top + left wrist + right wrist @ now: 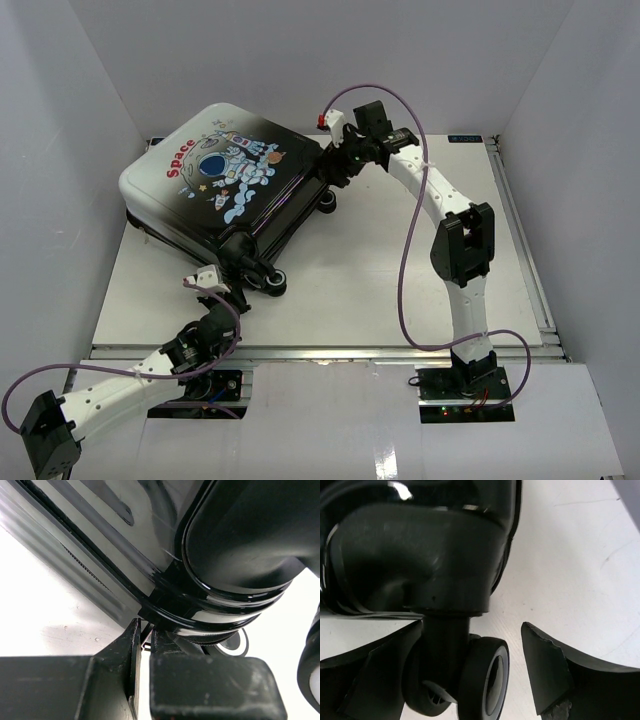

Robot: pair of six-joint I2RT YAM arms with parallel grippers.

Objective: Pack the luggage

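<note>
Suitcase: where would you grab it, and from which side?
Probably a wheel post, coming from the wheel end, level with the table. The suitcase lies flat and closed, its shell broad and smooth; the thin post is what fits between jaws. The right gripper straddles one, jaws open.
</note>
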